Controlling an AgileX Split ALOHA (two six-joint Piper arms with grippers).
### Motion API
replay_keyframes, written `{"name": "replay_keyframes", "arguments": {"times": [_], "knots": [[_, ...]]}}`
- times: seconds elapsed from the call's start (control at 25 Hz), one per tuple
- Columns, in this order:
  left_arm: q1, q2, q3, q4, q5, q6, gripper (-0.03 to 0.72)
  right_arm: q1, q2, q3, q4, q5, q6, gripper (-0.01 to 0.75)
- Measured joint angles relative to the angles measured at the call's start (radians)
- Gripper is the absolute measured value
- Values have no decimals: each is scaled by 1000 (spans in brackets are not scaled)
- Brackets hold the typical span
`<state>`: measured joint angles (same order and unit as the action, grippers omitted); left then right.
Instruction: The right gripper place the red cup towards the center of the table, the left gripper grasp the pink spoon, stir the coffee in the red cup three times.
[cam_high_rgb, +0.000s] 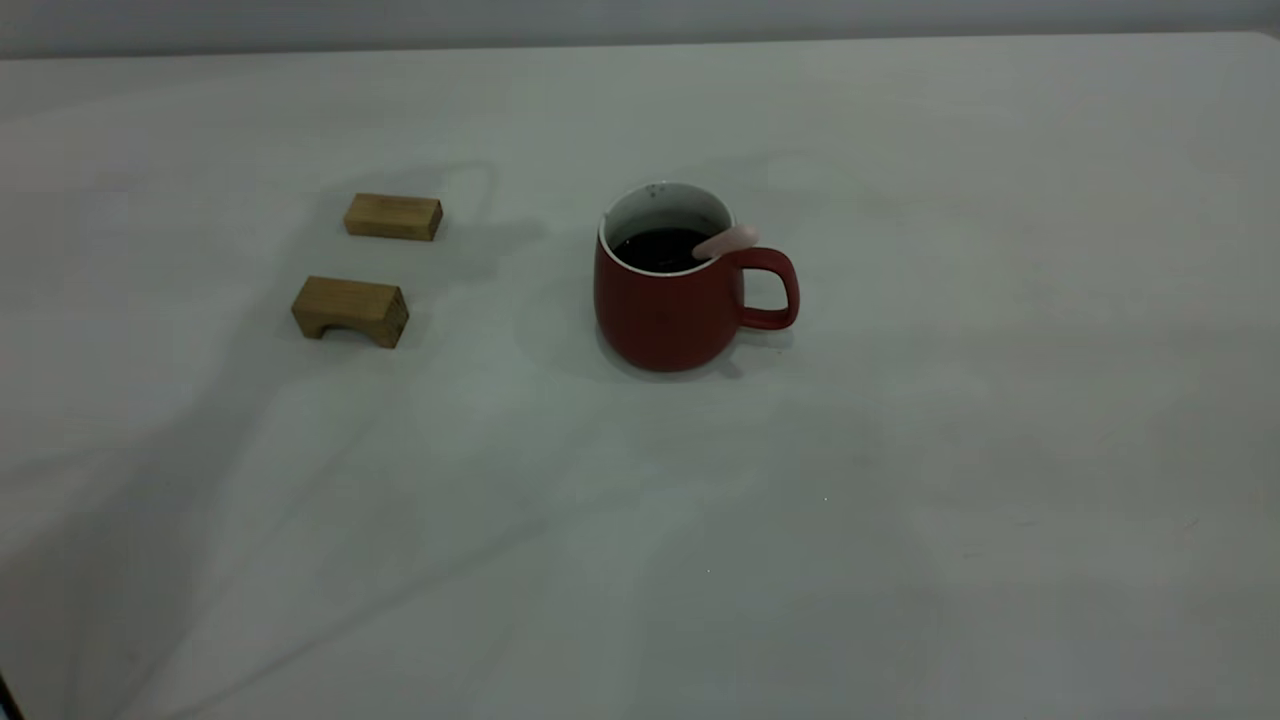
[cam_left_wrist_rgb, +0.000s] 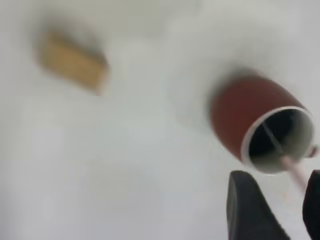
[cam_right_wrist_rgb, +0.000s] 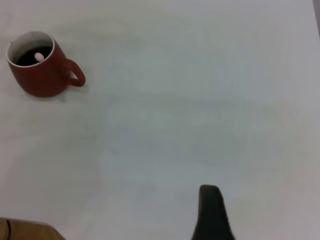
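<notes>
The red cup (cam_high_rgb: 680, 305) stands upright near the middle of the table (cam_high_rgb: 900, 500), its handle to the right. Dark coffee (cam_high_rgb: 660, 250) fills it. The pink spoon (cam_high_rgb: 727, 241) leans inside, its handle end resting on the rim above the cup's handle. Neither gripper shows in the exterior view. In the left wrist view my left gripper (cam_left_wrist_rgb: 285, 200) is open and empty, held back from the cup (cam_left_wrist_rgb: 250, 117), and the spoon (cam_left_wrist_rgb: 295, 170) handle points toward the gap. In the right wrist view my right gripper (cam_right_wrist_rgb: 210, 215) is far from the cup (cam_right_wrist_rgb: 42, 75).
Two tan wooden blocks lie left of the cup: a flat one (cam_high_rgb: 393, 216) farther back and an arched one (cam_high_rgb: 350, 310) nearer. One block (cam_left_wrist_rgb: 72, 62) shows blurred in the left wrist view. A tan edge (cam_right_wrist_rgb: 25, 230) sits in a corner of the right wrist view.
</notes>
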<state>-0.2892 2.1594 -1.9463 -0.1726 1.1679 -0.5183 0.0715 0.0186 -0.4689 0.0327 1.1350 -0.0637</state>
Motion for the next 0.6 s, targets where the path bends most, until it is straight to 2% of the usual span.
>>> {"name": "replay_keyframes", "arguments": {"times": [0.16, 0.24, 0.4, 0.6], "knots": [[0, -128, -2, 112, 0, 400, 345, 0, 0, 0, 0, 0, 0, 583], [0, -189, 1, 130, 0, 526, 345, 0, 0, 0, 0, 0, 0, 583], [0, -338, 74, 164, 0, 593, 345, 0, 0, 0, 0, 0, 0, 583], [0, -596, 343, 201, 0, 573, 345, 0, 0, 0, 0, 0, 0, 583]]}}
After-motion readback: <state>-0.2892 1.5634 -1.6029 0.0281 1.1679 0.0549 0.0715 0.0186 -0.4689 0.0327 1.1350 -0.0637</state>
